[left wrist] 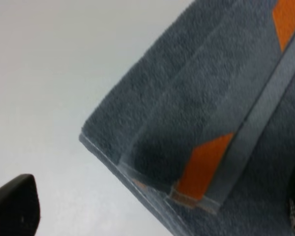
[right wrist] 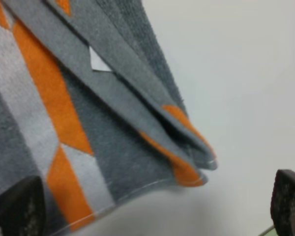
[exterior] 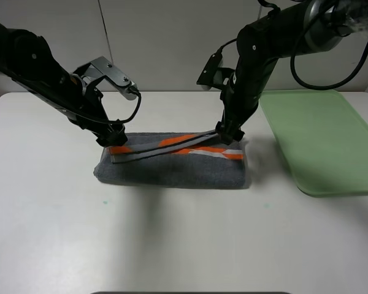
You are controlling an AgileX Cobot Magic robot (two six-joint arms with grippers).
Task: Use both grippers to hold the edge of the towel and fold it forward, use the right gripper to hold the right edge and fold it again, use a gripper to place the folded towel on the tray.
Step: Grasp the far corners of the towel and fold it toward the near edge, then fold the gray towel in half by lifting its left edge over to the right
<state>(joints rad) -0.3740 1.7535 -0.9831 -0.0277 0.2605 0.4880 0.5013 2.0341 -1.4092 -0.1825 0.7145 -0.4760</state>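
Observation:
The grey towel (exterior: 172, 168) with an orange and light-grey stripe lies folded on the white table, its striped edge on top along the far side. My left gripper (exterior: 115, 138) is low over the towel's far left corner, and in the left wrist view (left wrist: 152, 211) its fingers stand wide apart over the towel (left wrist: 196, 123). My right gripper (exterior: 229, 131) is low over the far right corner. In the right wrist view (right wrist: 152, 206) its fingers are wide apart, with the layered towel corner (right wrist: 182, 147) between and beyond them. Neither grips cloth. The green tray (exterior: 322, 141) is to the right.
The white table (exterior: 172, 245) extends in front of the towel and to its left. The tray's near left rim (exterior: 288, 168) sits a short way from the towel's right end. A pale wall stands behind the table.

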